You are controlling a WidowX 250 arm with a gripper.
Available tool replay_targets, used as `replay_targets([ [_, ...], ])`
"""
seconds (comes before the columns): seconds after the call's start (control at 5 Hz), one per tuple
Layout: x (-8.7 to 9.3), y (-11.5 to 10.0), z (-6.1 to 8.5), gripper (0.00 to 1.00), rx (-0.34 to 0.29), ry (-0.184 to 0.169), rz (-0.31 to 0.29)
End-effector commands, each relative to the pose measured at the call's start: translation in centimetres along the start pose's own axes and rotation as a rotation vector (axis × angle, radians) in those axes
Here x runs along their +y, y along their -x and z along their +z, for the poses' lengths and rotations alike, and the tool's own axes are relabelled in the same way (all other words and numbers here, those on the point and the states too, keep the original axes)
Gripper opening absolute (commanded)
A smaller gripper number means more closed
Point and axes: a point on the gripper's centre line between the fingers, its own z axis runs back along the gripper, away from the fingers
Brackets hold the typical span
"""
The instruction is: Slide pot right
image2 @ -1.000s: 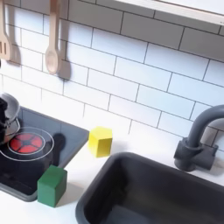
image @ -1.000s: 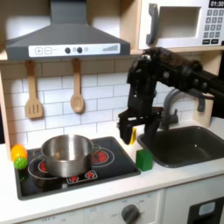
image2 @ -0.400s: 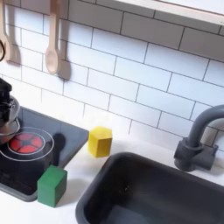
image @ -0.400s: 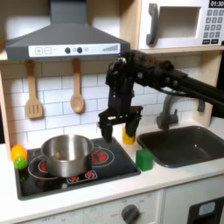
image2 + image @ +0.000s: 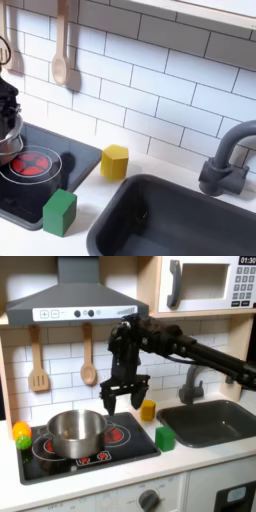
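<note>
The shiny silver pot (image 5: pixel 75 432) stands lidless on the black stove's left burner in the first exterior view. Its rim also shows at the second exterior view's left edge (image 5: pixel 8 140). My gripper (image 5: pixel 122 398) hangs open above the stove's right burner, just right of the pot and a little above its rim, touching nothing. Its two fingers point down with nothing between them.
A yellow block (image 5: pixel 147 409) and a green block (image 5: pixel 165 438) sit on the counter between the stove (image 5: pixel 130 448) and the dark sink (image 5: pixel 215 421). A faucet (image 5: pixel 190 384) stands behind the sink. Yellow-green toy fruit (image 5: pixel 20 434) lies left of the pot. Wooden utensils (image 5: pixel 88 361) hang on the wall.
The arm has swung left, from over the sink's near edge to above the stove's right burner beside the pot. The pot and blocks have not moved.
</note>
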Motion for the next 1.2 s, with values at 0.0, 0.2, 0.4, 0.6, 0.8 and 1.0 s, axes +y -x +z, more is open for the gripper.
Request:
replay_targets([
  [0.0, 1.2, -1.6, -0.6, 1.0, -0.025, -0.038, -0.007],
  [0.2, 2.1, -1.9, -1.3, 1.0, -0.025, -0.038, 0.0],
  [0.4, 2.6, -2.7, -1.5, 1.0, -0.04, -0.048, -0.009],
  [0.6, 3.2, -3.3, -2.0, 1.0, -0.047, -0.06, -0.004],
  [0.8, 3.8, -3.6, -2.9, 1.0, -0.034, -0.057, 0.002],
  [1.0, 3.6, -4.0, -3.3, 1.0, -0.034, -0.056, -0.005],
])
